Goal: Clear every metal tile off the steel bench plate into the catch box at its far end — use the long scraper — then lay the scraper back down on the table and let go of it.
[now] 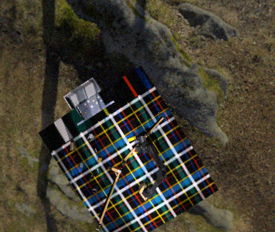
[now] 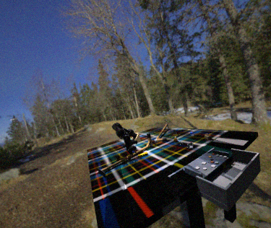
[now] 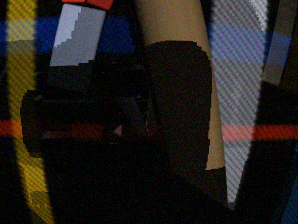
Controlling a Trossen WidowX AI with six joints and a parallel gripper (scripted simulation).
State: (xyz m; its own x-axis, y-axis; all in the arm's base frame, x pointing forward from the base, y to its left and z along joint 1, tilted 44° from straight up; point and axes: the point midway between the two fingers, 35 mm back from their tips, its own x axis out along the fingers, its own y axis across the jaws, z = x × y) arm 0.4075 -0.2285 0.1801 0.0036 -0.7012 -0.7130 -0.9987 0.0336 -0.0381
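The steel bench plate [image 1: 85, 114] [image 2: 192, 164] carries several small scattered tiles. The grey catch box [image 1: 97, 84] [image 2: 233, 185] adjoins its far end. One long wooden-handled tool [image 1: 156, 125] [image 2: 110, 167] lies slantwise on the table by the gripper. A second long wooden tool [image 1: 109, 196] [image 2: 162, 131] lies farther off, with a short crosspiece at one end. Which is the scraper, I cannot tell. My gripper [image 1: 141, 139] [image 2: 131, 149] is shut with nothing seen between the fingers, low over the first tool. In the wrist view a wooden handle [image 3: 217, 130] passes right of centre; the fingertips are lost in the dark.
The table has a plaid cover [image 1: 181, 154] [image 2: 108, 189]. A yellow block [image 1: 131, 139] [image 2: 142, 154] is close beside the gripper. Several small objects, including a pale one [image 1: 90, 136], lie on the plate's side of the table. A short pale wooden piece [image 1: 143, 191] is by the arm.
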